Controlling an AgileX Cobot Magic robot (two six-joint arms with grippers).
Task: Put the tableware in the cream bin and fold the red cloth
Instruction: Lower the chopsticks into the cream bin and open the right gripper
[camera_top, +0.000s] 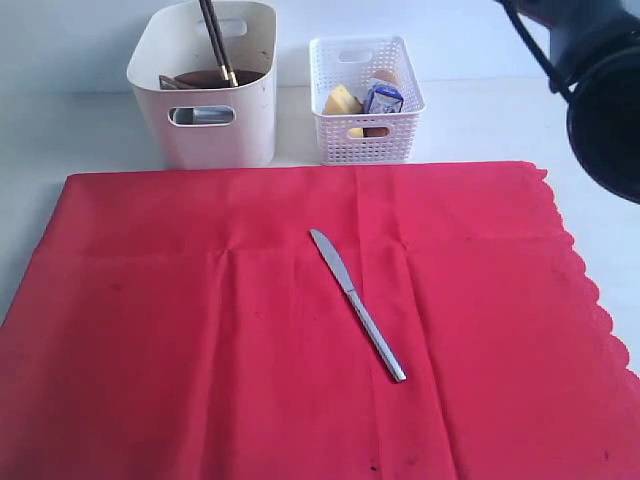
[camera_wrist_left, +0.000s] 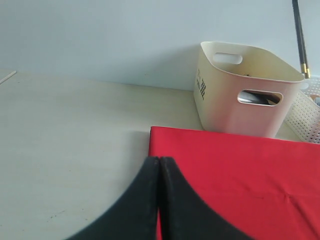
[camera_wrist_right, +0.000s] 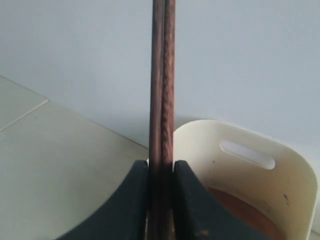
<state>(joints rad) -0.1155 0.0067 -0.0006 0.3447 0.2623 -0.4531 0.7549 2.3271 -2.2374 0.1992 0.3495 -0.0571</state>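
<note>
Across the pale worktop (camera_top: 40, 140), the red cloth (camera_top: 200, 350) is lying spread flat. Faint crease lines are crossing it, and a scalloped edge is running down its right side. A plain pale wall (camera_top: 80, 40) is backing the worktop beyond the cloth.

Silver knife (camera_top: 357, 303) is resting slantwise at the cloth's middle. Cream bin (camera_top: 215, 140) is standing just behind the cloth's far edge, toward its left. White lattice basket (camera_top: 365, 135) is sitting behind the same edge near its centre, holding food pieces.

Chopsticks (camera_top: 217, 40) are upright above the bin, with a brown plate (camera_top: 200, 78) showing inside. Right end effector (camera_wrist_right: 161, 170) is clenching the chopsticks above the bin. Left end effector (camera_wrist_left: 159, 162) is hovering clenched and empty over the cloth's left edge, well short of its far corner.
</note>
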